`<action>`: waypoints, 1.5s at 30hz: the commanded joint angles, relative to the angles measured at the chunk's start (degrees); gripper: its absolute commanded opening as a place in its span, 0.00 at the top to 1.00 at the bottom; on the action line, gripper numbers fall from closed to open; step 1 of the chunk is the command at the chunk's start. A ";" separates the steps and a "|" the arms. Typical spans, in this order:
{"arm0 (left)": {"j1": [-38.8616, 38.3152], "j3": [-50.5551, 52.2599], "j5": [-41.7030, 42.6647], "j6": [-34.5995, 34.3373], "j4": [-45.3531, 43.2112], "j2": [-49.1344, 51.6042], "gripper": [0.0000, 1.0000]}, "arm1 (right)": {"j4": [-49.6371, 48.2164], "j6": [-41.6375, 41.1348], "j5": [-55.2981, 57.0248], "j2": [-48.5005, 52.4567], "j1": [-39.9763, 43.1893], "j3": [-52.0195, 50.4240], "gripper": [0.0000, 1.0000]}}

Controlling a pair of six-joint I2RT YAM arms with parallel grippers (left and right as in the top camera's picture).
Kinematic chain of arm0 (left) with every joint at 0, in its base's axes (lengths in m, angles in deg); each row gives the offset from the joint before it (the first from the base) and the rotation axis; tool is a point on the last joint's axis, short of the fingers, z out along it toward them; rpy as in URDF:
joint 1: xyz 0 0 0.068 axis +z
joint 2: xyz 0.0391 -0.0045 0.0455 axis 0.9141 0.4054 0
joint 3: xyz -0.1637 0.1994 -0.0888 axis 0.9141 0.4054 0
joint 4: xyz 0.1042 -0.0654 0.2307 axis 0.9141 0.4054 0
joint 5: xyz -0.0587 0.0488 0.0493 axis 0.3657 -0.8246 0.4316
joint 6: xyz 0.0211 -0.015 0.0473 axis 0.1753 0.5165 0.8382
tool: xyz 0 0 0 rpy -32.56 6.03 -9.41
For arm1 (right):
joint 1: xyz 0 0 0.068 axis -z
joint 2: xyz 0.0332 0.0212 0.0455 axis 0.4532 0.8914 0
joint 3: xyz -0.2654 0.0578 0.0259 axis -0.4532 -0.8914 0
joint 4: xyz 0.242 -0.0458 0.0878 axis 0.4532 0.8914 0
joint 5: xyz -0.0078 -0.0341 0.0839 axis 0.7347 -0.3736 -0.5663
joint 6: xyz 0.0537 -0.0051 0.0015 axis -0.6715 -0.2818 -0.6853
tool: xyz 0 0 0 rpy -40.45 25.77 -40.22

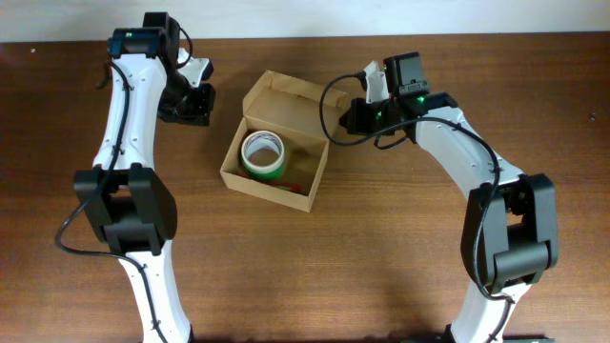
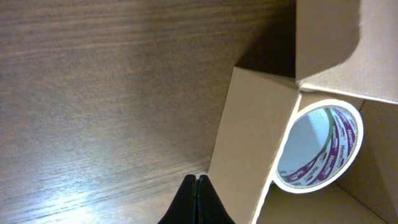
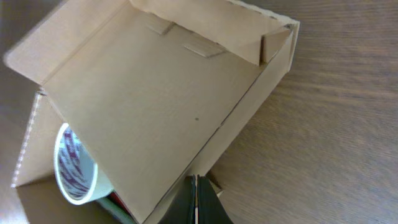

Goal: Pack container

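The container [image 1: 240, 179] is a tan cardboard box in the middle of the table, open, with its hinged lid [image 1: 286, 95] standing up at the back. A tape roll [image 1: 263, 152] with a green edge and a white and purple core lies inside, over something red. My left gripper [image 1: 193, 103] is shut and empty, left of the box, its tips [image 2: 198, 193] next to the box's outer wall [image 2: 249, 143]. My right gripper [image 1: 355, 112] is shut at the box's right back corner, its tips [image 3: 194, 196] against the edge of the lid [image 3: 155, 99].
The wooden table [image 1: 429, 276] stretches around the box. Both arms curve in from the front edge, one on each side of the box. The tape roll also shows in the left wrist view [image 2: 320, 149] and in the right wrist view [image 3: 71, 165].
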 commanded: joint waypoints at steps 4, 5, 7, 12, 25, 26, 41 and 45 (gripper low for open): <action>0.20 0.50 -1.51 -0.44 -2.78 1.51 0.98 | 0.31 -0.11 -2.78 -0.37 0.90 -0.24 0.96; 0.20 0.50 -1.53 -0.83 -2.14 2.01 0.99 | 0.39 -0.13 -2.78 -0.37 1.27 -0.24 0.96; 0.20 0.66 -1.51 -1.84 -0.20 3.02 0.98 | 0.59 -0.11 -2.75 -0.37 1.97 -0.24 0.96; 0.02 2.01 -1.51 -4.35 2.29 4.26 0.98 | 2.34 1.42 -2.43 -0.37 4.90 -0.24 0.96; -5.22 2.78 2.62 -12.24 11.13 4.31 0.98 | 6.67 2.01 -1.77 -0.39 12.09 0.11 0.96; -6.29 2.80 4.46 -13.18 11.50 4.31 0.98 | 7.06 2.54 -1.70 -0.39 12.07 0.33 0.96; -6.67 2.80 -0.37 -20.09 1.38 4.31 0.98 | 11.74 6.38 -1.92 -0.39 9.42 0.37 0.96; -4.85 2.80 3.30 -15.30 -9.03 4.37 0.99 | 9.60 6.32 -1.70 -0.39 7.02 0.37 0.96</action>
